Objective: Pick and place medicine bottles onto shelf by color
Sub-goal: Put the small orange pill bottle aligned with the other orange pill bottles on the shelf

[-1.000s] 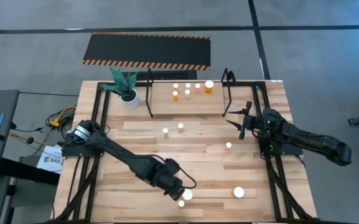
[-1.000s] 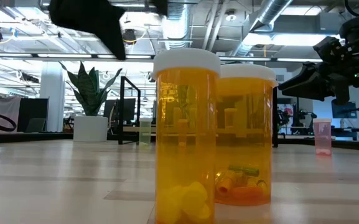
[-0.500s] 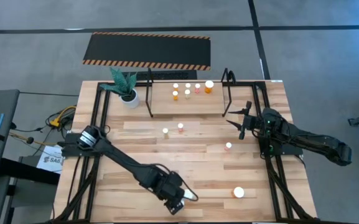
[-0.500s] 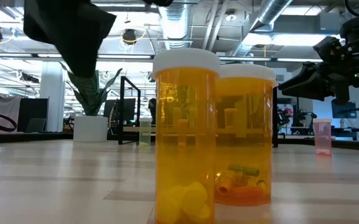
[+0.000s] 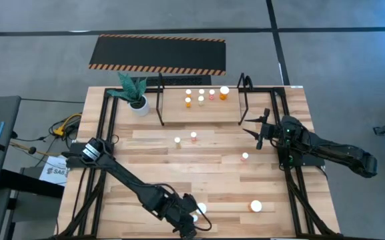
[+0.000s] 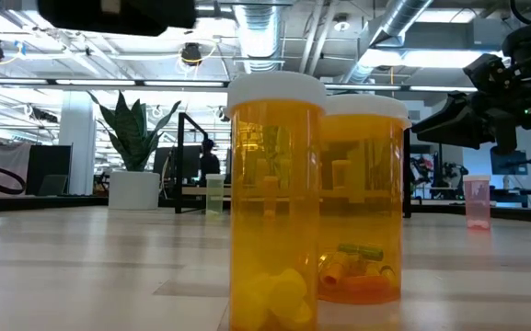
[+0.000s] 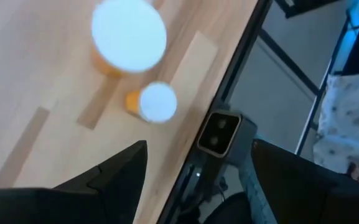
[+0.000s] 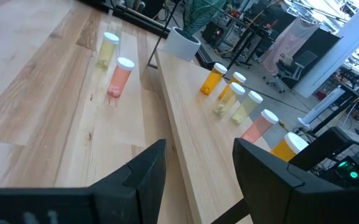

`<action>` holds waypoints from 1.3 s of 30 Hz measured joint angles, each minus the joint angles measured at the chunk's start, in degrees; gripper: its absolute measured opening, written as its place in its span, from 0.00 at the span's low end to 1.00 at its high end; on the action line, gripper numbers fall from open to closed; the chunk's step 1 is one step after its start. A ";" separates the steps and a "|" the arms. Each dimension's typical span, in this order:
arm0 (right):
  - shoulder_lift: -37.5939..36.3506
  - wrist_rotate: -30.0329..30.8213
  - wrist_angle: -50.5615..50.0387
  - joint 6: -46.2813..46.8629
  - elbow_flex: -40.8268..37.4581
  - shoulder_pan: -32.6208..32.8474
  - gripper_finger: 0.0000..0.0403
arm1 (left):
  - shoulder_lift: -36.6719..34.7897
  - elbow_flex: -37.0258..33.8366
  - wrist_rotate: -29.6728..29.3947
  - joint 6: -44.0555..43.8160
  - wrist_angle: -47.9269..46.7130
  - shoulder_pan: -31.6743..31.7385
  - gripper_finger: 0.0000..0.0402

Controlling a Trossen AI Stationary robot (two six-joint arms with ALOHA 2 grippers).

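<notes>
Two orange medicine bottles with white caps stand close together at the table's near edge: a wide one (image 7: 129, 34) (image 6: 362, 198) and a narrower one (image 7: 158, 102) (image 6: 276, 202). My left gripper (image 7: 198, 146) (image 5: 189, 227) hovers open over the near edge beside them, touching neither. More bottles stand loose on the table (image 5: 177, 141) (image 5: 193, 137) (image 5: 245, 157) (image 5: 255, 207). Several stand on the black-framed shelf (image 5: 202, 110) at the back. My right gripper (image 5: 260, 129) (image 8: 198, 168) waits open at the right, holding nothing.
A white plant pot (image 5: 139, 105) stands left of the shelf. Black frame rails (image 5: 105, 133) (image 5: 292, 180) run along the table's left and right sides. A small camera box (image 7: 219, 134) sits at the near edge, just beyond the two orange bottles.
My left gripper has moved toward the table's near edge and a little down, past the two orange bottles, rolling its wrist on the way. It stays open. The bottles have not moved.
</notes>
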 joint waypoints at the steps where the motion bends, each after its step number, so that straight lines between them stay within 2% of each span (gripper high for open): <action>1: -0.02 0.02 0.00 0.00 0.00 0.02 0.51 | 0.00 0.00 -0.27 0.01 0.04 0.00 0.68; 18: 0.00 0.02 -0.07 0.00 0.00 0.00 0.51 | 4.82 0.63 -1.26 -1.14 2.82 0.48 0.68; 39: -0.02 0.02 -0.15 0.00 0.00 0.00 0.51 | 6.62 0.59 -7.30 -1.48 2.80 0.46 0.68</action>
